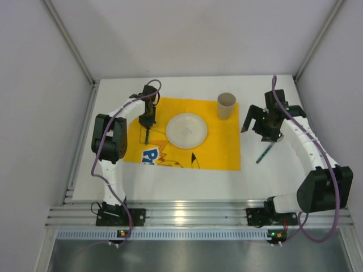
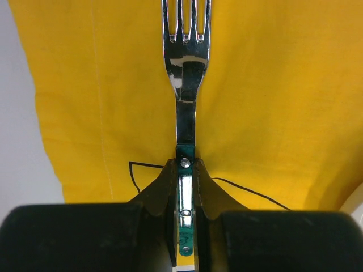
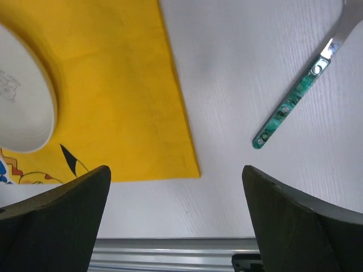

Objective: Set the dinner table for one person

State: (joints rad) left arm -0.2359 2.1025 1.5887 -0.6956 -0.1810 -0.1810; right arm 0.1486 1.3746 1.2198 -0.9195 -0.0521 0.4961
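The white dinner table (image 1: 181, 181) carries a yellow cloth mat (image 1: 221, 141) with a white plate (image 1: 186, 130) on its middle. My left gripper (image 1: 146, 120) is shut on the green handle of a silver fork (image 1: 147, 135), held over the mat just left of the plate. In the left wrist view the gripper (image 2: 186, 170) clamps the handle and the fork (image 2: 186, 73) points away over the yellow mat (image 2: 272, 85). My right gripper (image 1: 262, 126) is open and empty; in its wrist view (image 3: 176, 187) it hangs above bare table (image 3: 238, 68) near the mat's corner.
A beige cup (image 1: 226, 105) stands on the mat's far right corner. A second green-handled utensil (image 1: 264, 153) lies on the table right of the mat, also in the right wrist view (image 3: 289, 105). The plate's rim (image 3: 22, 96) shows there too. An aluminium rail (image 1: 181, 215) runs along the near edge.
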